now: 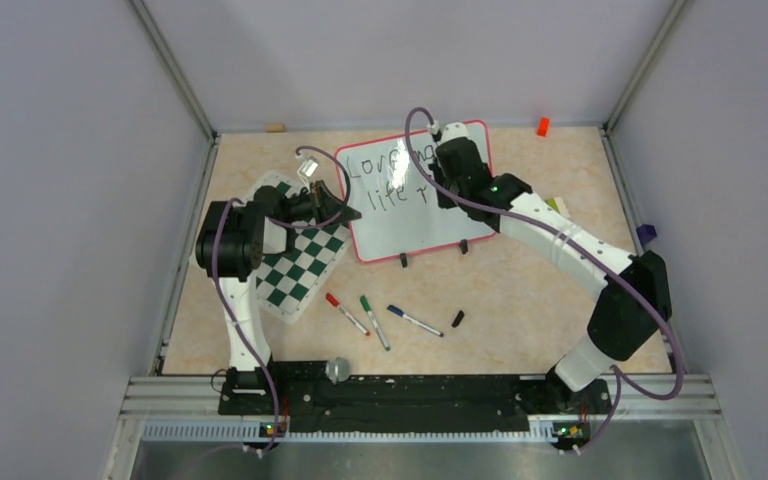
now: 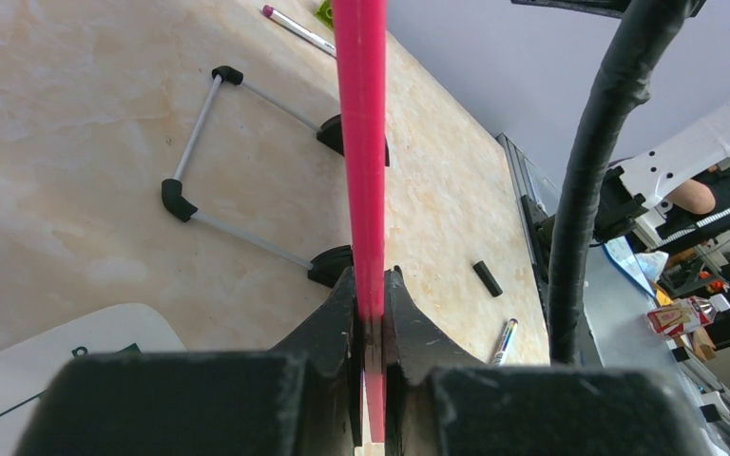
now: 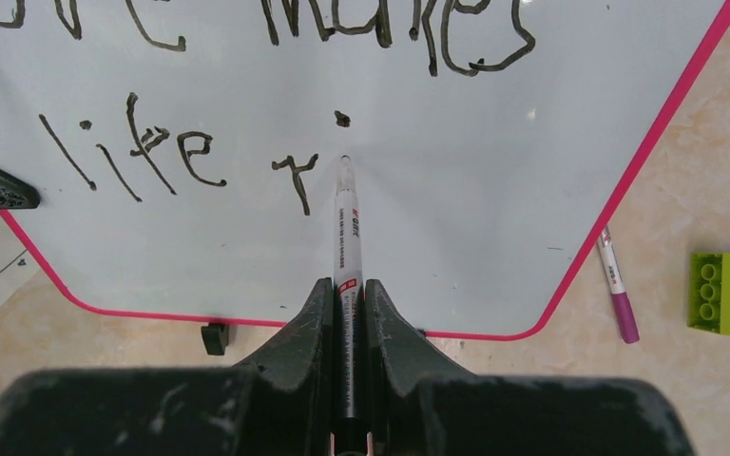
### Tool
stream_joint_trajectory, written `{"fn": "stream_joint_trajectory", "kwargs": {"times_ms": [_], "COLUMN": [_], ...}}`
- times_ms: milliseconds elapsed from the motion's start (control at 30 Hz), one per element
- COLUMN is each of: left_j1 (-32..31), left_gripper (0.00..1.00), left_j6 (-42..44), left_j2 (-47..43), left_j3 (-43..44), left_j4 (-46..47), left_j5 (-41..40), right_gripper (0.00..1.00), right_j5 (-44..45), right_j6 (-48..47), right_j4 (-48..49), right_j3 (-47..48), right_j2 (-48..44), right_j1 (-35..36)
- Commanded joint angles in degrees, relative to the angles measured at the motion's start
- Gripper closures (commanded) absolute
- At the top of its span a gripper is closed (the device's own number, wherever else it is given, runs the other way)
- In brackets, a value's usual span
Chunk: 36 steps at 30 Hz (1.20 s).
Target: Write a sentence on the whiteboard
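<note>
The whiteboard [image 1: 415, 225] lies on the table in the overhead view, tilted, with its left edge beside the green-and-white checkered mat [image 1: 295, 265]. The left claw [image 1: 345, 212] meets that left edge, and the right claw [image 1: 443, 185] hangs over the board's upper middle, hiding part of the sentence [image 1: 385, 175]. "Love" and "life r" can be read there in black. Nearer the arm bases lie three capped pens [image 1: 374, 321] and a black cap [image 1: 457, 319]. From the left wrist, the left claw [image 2: 371, 313] is clamped on the board's thin red frame [image 2: 361, 142], seen edge-on and running straight up from between the jaws; two black feet [image 2: 331, 264] and a wire stand sit on the table to the frame's left. From the right wrist, the right claw [image 3: 347, 304] is closed on a white marker [image 3: 346, 228], whose tip rests on the glossy board [image 3: 494, 190] just right of the "r" and below a small dot. The sentence [image 3: 152, 157] shows "makes" above, cut off at the top of the view, and "life r" below. A purple pen [image 3: 614, 285] and a green block [image 3: 720, 293] lie off the board's right edge.
</note>
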Motion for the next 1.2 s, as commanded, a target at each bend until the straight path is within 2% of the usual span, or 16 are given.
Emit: {"fn": "stream_joint_trajectory", "kwargs": {"times_ms": [0, 767, 1167], "left_j1": [-0.08, -0.09, -0.13], "left_gripper": [1.0, 1.0, 1.0], "left_j6": [4.66, 4.83, 4.77], "left_j2": [-1.79, -1.92, -1.86], "left_j3": [-0.38, -0.43, -0.4], "left_j4": [6.64, 6.64, 6.64], "left_j5": [1.62, 1.62, 1.7], "right_gripper": [1.0, 1.0, 1.0], "right_j5": [-0.29, 1.46, 0.42], "right_j6": [1.16, -0.11, 2.1], "right_j4": [0.84, 1.42, 0.83], "right_j3": [-0.62, 5.08, -2.16], "right_j2": [-2.27, 4.11, 0.18], "right_j1": [-0.43, -0.38, -0.42]}}
